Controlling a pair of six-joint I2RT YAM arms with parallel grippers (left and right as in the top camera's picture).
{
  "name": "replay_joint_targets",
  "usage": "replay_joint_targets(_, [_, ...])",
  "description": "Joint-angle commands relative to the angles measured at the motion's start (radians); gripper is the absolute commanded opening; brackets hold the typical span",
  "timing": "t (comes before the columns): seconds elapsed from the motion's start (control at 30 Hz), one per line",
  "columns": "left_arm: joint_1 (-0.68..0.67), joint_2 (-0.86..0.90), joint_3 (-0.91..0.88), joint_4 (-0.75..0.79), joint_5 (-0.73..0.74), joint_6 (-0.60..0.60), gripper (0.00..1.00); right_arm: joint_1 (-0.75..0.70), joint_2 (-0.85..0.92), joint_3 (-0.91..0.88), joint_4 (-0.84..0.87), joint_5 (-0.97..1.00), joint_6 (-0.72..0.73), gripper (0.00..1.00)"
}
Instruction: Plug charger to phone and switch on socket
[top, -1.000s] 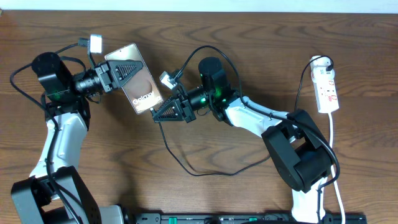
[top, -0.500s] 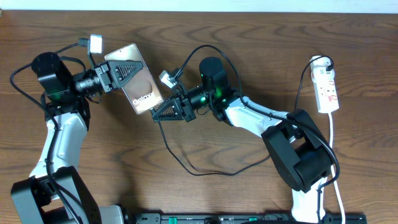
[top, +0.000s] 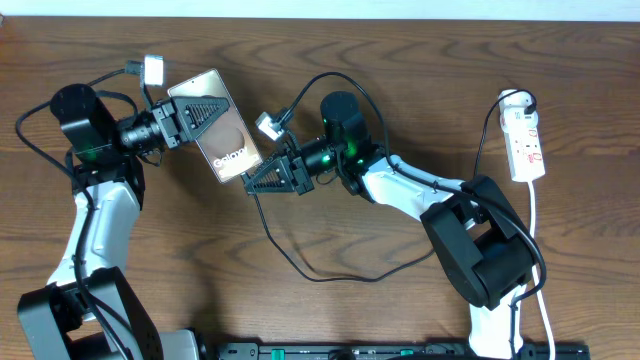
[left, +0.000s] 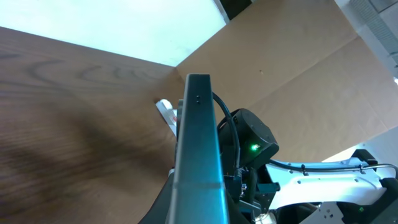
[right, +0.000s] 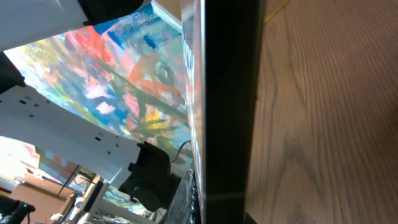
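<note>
Slim silver-framed smartphone (top: 222, 130), tan "Galaxy" screen upward, sits tilted. Thin black charger cable (top: 300, 268) loops from beside its lower-right end; elongated white power strip (top: 526, 143) lies well right of it.

The only text that can be read is the white word "Galaxy" on the brownish screen of the phone (top: 236, 146), in the upper left of the overhead view. Red marks on the white power strip (top: 527, 148), at the right edge, are too small to read.
</note>
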Motion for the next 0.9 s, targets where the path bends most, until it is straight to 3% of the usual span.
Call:
replay_joint_targets(0.0, [-0.003,-0.008,-0.01,0.001,0.062,0.014,0.08,-0.004,-0.005,0.014,0.015,0.091,0.011,0.01])
replay_joint_targets(0.67, [-0.003,-0.008,-0.017,0.001,0.062,0.014,0.08,-0.005,-0.005,0.014,0.06,0.116,0.017,0.01])
replay_joint_targets(0.87, [-0.003,-0.008,-0.017,0.001,0.062,0.014,0.07,-0.005,-0.005,0.014,0.064,0.116,0.023,0.06])
